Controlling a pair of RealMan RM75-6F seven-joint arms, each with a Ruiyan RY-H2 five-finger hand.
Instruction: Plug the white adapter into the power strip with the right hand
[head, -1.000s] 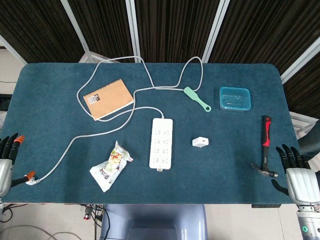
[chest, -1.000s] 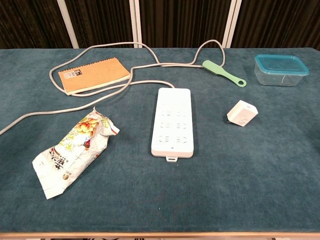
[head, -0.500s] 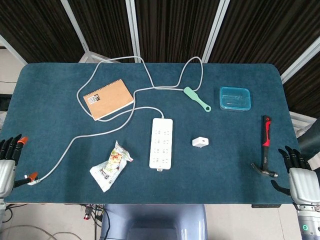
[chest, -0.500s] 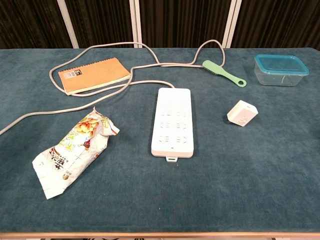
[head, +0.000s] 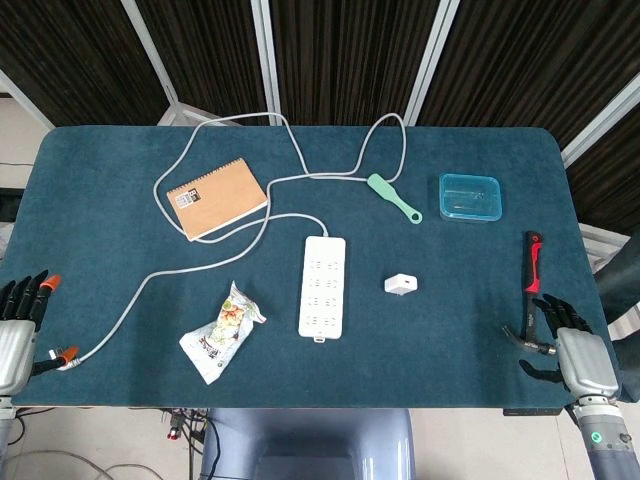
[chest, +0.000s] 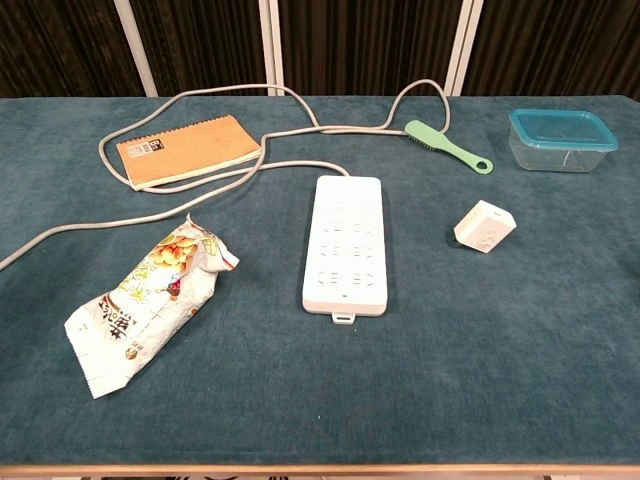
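White adapter (head: 401, 284) lies at centre of frame on blue counter (head: 100, 200), just right of power strip (head: 322, 285), not touching. Strip's long axis runs top to bottom of frame. Right hand (head: 570, 352) at lower right corner (beside hammer (head: 533, 296) head), fingers spread, holding nothing; adapter lies up-left, well apart. Left hand (head: 18, 330) at lower left edge, fingers spread, farther off.

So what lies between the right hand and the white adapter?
Head view: the hammer, then bare table cloth. The hammer sits just beside the right hand, on the line to the white adapter.
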